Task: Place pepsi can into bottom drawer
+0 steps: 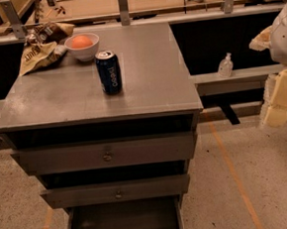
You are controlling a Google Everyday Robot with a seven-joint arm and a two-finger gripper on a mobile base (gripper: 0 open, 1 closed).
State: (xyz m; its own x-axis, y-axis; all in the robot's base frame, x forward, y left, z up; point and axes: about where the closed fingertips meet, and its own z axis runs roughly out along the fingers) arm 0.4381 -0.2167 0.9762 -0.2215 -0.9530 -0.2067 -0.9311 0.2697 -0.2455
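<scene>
the can (pixel 109 72) stands upright on the cabinet top (pixel 151 86), left of centre in the upper half of the frame, just in front of the bowl (pixel 82 46) with its orange (pixel 81 41) and near the bag (pixel 38 54) at upper left, touching neither. the drawer (pixel 124 222) is open at the bottom edge of the frame, dark inside, with nothing visible in it. the gripper (pixel 277 101) hangs at the right edge, well apart from the can and off the side of the cabinet; it is open

the likely troubles, as i judge them:
- a sideways approach from the right could nudge the can before it is gripped; it is tall and narrow, so it would tip and roll across the smooth top
- overshooting to the left or back could push into the bowl or bag
- a grip high on the silver rim could slip on the way down
- the path down runs past the front lip of the top and the two upper drawers (pixel 107 154), and clipping either could knock the can loose
- the drawer is shallow, so a release from too high could leave the can toppled, or bounce it out onto the floor
</scene>
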